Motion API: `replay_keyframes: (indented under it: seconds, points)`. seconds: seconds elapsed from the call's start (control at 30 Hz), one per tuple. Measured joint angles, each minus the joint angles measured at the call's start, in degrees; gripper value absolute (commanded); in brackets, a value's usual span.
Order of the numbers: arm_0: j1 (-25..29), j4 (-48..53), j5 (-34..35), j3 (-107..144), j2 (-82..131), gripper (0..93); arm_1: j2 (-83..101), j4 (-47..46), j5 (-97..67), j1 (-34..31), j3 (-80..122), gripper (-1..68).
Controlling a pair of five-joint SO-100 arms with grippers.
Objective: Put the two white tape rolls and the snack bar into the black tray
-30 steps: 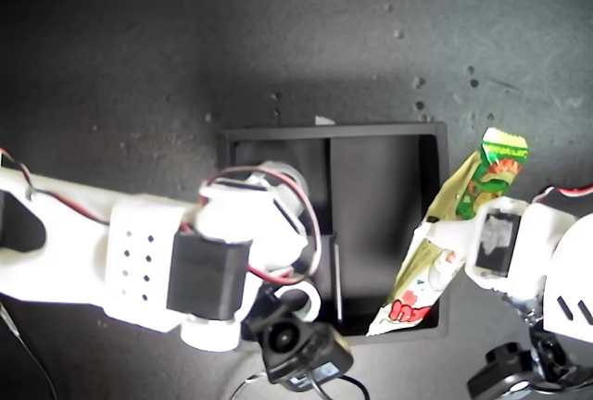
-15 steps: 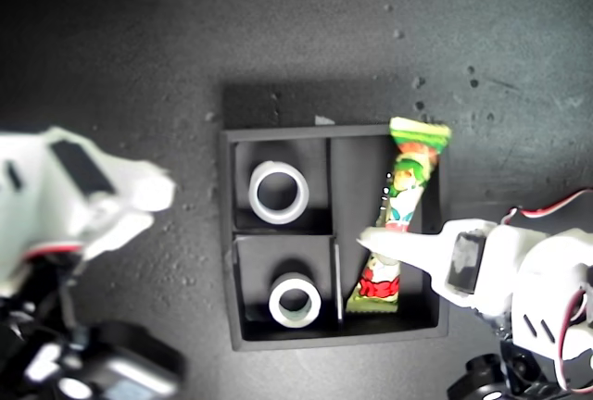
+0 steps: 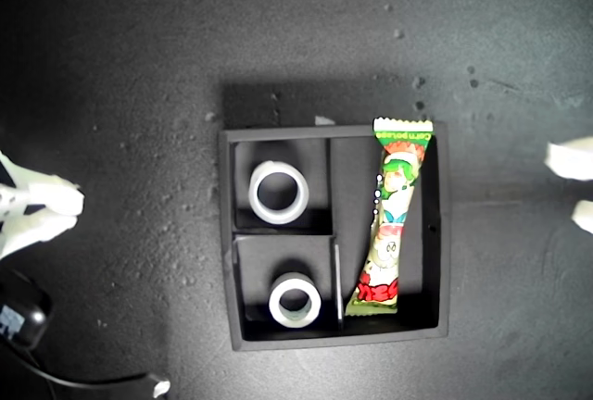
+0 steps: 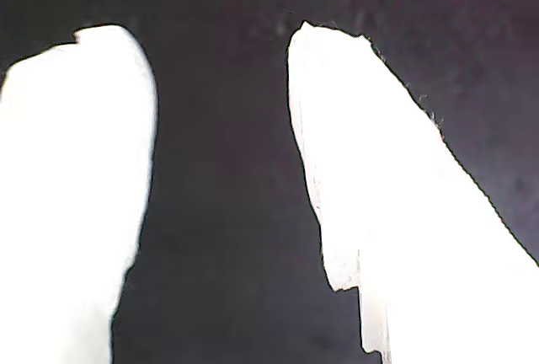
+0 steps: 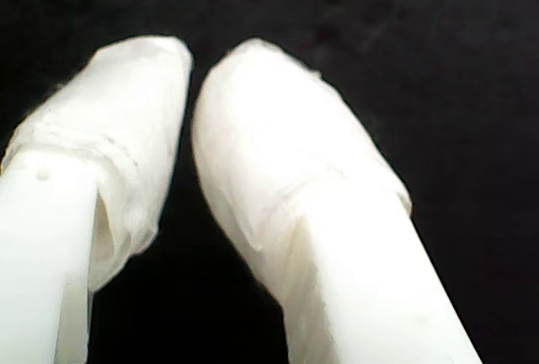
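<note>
Both white tape rolls (image 3: 278, 192) (image 3: 295, 300) sit in the black tray (image 3: 227, 233)'s small compartments, the snack bar (image 3: 391, 224) lengthwise in its long one, while my first gripper (image 4: 223, 162) gapes empty and my second gripper (image 5: 192, 128) is nearly pinched, both over bare surface.

Exterior view: straight down over black tray (image 3: 227, 233). Wrist views: close along own jaws, facing dark surface, probably same mat.
</note>
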Motion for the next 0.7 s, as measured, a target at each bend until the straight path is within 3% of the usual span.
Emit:
replay_keyframes:
  seconds: [0.27, 0.43, 0.7]
  points:
    - [-0.4, -1.0, -1.0, 16.0, 17.1, 0.1, 49.0, -20.2, 9.7, 2.7, 58.4, -0.7]
    - [-0.4, -2.4, -2.0, 21.8, 17.1, 0.0, 74.9, -26.8, 10.5, 4.8, 88.5, -0.7]
    - [-2.1, -10.5, -0.2, 29.6, 17.1, 0.1, 80.7, -33.1, 10.5, 7.9, 112.9, -0.7]
